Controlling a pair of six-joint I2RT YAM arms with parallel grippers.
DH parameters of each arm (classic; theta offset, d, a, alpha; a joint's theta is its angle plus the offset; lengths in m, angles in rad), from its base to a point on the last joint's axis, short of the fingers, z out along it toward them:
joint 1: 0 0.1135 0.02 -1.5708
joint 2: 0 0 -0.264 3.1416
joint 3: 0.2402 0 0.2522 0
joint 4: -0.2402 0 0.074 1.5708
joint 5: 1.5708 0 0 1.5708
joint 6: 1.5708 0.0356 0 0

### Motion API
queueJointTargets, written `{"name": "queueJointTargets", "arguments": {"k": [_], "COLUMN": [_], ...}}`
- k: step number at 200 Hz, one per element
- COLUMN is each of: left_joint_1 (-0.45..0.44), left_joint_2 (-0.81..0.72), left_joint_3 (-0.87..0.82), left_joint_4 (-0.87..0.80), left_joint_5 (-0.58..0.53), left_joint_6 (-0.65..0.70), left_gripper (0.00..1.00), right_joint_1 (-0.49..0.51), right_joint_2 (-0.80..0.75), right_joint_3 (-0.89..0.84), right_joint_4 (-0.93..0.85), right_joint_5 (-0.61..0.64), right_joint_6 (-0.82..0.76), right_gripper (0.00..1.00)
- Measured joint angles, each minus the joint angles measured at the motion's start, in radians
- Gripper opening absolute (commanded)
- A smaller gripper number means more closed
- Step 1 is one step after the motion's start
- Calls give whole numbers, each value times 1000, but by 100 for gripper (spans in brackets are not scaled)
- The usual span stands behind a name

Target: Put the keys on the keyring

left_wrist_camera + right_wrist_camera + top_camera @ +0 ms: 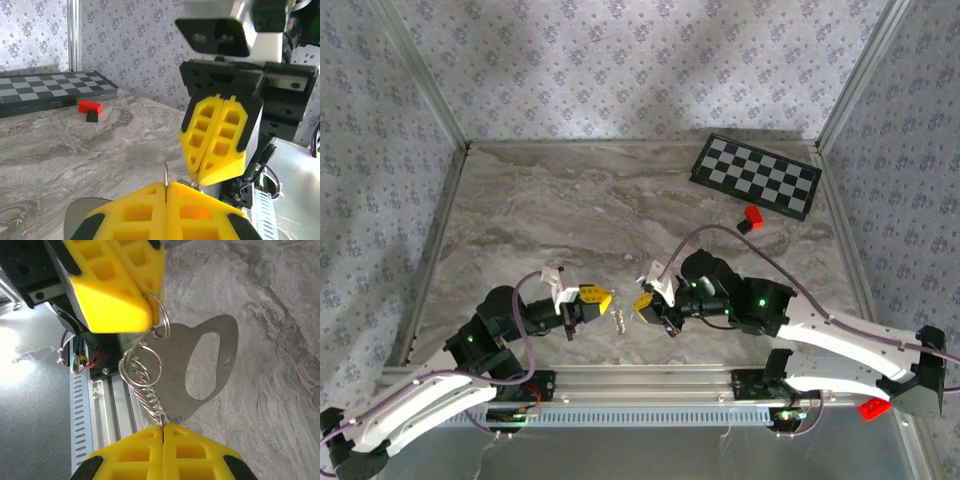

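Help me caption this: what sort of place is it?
Probably a robot test booth: marble-look tabletop, wallpapered walls in a metal frame, left arm and right arm bolted at its edge.

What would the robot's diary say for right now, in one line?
left gripper: shut on keyring | right gripper: shut on separate ring | keyring: hanging from left gripper

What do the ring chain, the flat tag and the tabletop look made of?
Ring chain: polished steel-like wire, bright glints. Flat tag: dull grey sheet metal, probably; matte, thin, cut-out hole. Tabletop: marble-patterned, grey veins; stone or laminate, unclear.
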Motion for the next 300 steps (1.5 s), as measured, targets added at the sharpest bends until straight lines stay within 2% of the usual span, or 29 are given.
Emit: {"name": "queueJointTargets", "arguments": {"k": [50, 76, 127, 160, 195, 235, 300], "left_joint_1": [0, 0, 0, 0, 0, 0, 0], "left_joint_2": [0, 0, 0, -1, -2, -2, 0], "left_joint_3": [-1, -1, -2, -2, -2, -2, -2], "left_joint_4": [0, 0, -1, -4, -11, -13, -16], "left_joint_5": [3, 2, -15, -29, -56, -70, -74], "left_joint_6": [0, 0, 0, 0, 1, 4, 9], "left_gripper": [0, 0, 0, 0, 0, 0, 0], "right_joint_1": [-26, -53, -153, -201, -257, -287, -287], "right_joint_2": [-8, 11, 210, 364, 471, 623, 675], "right_joint_3": [0, 27, 110, 111, 119, 213, 245], "right_joint_4": [0, -85, -316, -385, -385, -386, -380], "right_joint_5": [-14, 16, 221, 290, 282, 274, 262], "right_joint_6": [1, 24, 108, 157, 171, 161, 155], "right_gripper": [0, 0, 0, 0, 0, 0, 0]}}
